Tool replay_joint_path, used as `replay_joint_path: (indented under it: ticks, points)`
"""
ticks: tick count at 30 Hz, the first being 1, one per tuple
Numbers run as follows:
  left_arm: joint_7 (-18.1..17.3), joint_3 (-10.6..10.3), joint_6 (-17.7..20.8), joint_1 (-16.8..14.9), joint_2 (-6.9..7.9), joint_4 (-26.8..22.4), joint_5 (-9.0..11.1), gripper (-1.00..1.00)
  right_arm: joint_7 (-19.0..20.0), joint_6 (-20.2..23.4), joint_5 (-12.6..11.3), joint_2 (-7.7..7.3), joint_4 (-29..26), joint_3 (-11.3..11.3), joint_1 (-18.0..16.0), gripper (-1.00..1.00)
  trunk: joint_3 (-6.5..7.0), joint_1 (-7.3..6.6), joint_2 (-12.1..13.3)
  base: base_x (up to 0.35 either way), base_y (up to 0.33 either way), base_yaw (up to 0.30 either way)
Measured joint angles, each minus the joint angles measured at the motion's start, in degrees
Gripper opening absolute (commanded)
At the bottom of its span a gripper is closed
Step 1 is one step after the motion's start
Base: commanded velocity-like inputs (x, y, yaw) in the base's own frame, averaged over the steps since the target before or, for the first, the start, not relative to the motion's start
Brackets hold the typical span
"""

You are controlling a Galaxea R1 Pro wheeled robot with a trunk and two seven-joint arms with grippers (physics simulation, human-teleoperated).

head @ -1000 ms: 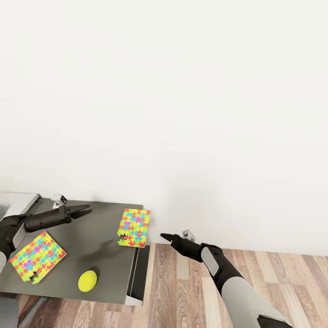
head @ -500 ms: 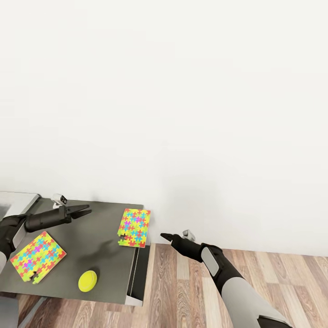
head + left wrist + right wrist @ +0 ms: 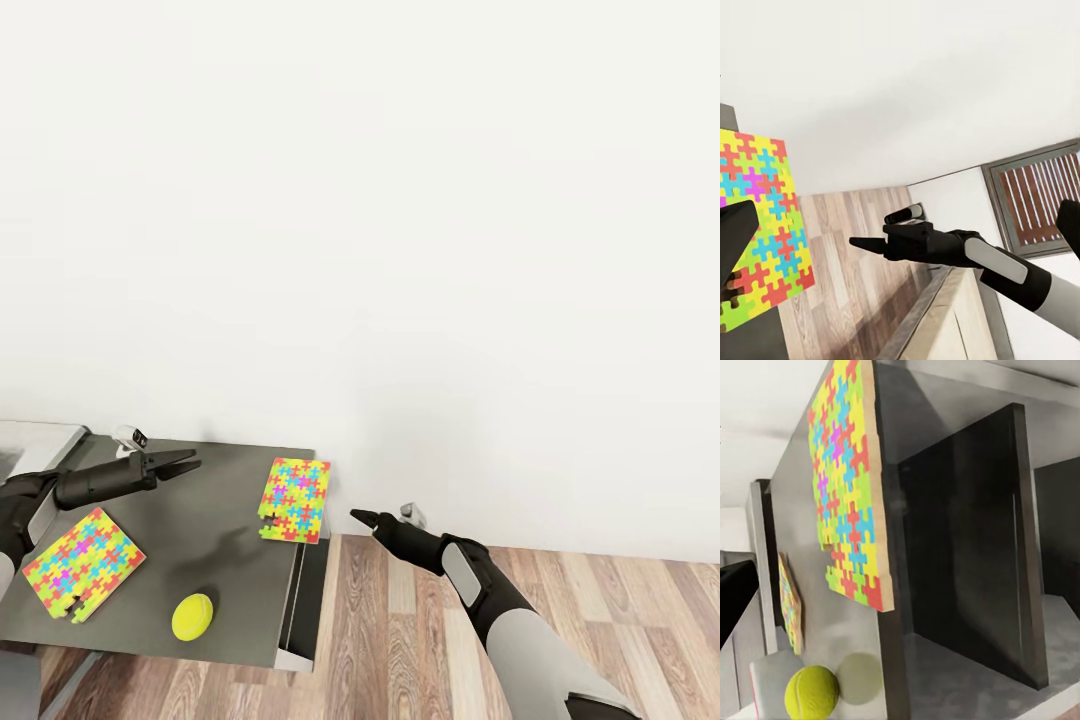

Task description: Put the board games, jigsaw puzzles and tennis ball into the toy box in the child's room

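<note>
Up front, the left arm reaches level over the table [image 3: 230, 590], its left gripper [image 3: 187, 461] above the far edge with fingers wide open, holding nothing. The right arm stretches over the wood floor [image 3: 400, 640] off the table's right edge; the right gripper [image 3: 358, 518] looks open and empty. One jigsaw puzzle [image 3: 295, 499] lies at the far right corner, another puzzle [image 3: 80, 562] near the left edge, and the tennis ball [image 3: 192, 616] by the near edge.

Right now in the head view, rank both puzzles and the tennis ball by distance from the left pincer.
1. Mosaic puzzle sheet near the table's left side, below the left pincer.
2. Mosaic puzzle sheet at the table's right edge.
3. Yellow-green tennis ball, at the near edge.
</note>
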Motion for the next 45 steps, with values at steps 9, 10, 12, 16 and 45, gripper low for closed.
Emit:
replay_joint_path:
  ticks: [9, 10, 12, 16, 45]
  points:
    - [0.0, 0.0, 0.0, 0.0, 0.0, 0.0, 0.0, 1.0, 0.1, 0.0, 0.0, 0.0, 0.0, 0.0, 0.0, 1.0, 0.0, 0.0, 0.0, 0.0, 0.105, 0.0]
    - [0.0, 0.0, 0.0, 0.0, 0.0, 0.0, 0.0, 1.0, 0.1, 0.0, 0.0, 0.0, 0.0, 0.0, 0.0, 1.0, 0.0, 0.0, 0.0, 0.0, 0.043, 0.0]
    - [0.0, 0.0, 0.0, 0.0, 0.0, 0.0, 0.0, 1.0, 0.1, 0.0, 0.0, 0.0, 0.0, 0.0, 0.0, 1.0, 0.0, 0.0, 0.0, 0.0, 0.031, 0.0]
    - [0.0, 0.0, 0.0, 0.0, 0.0, 0.0, 0.0, 1.0, 0.1, 0.0, 0.0, 0.0, 0.0, 0.0, 0.0, 1.0, 0.0, 0.0, 0.0, 0.0, 0.012, 0.0]
    - [0.0, 0.0, 0.0, 0.0, 0.0, 0.0, 0.0, 1.0, 0.2, -0.1, 0.1, 0.0, 0.0, -0.1, 0.1, 1.0, 0.0, 0.0, 0.0, 0.021, 0.001, 0.0]
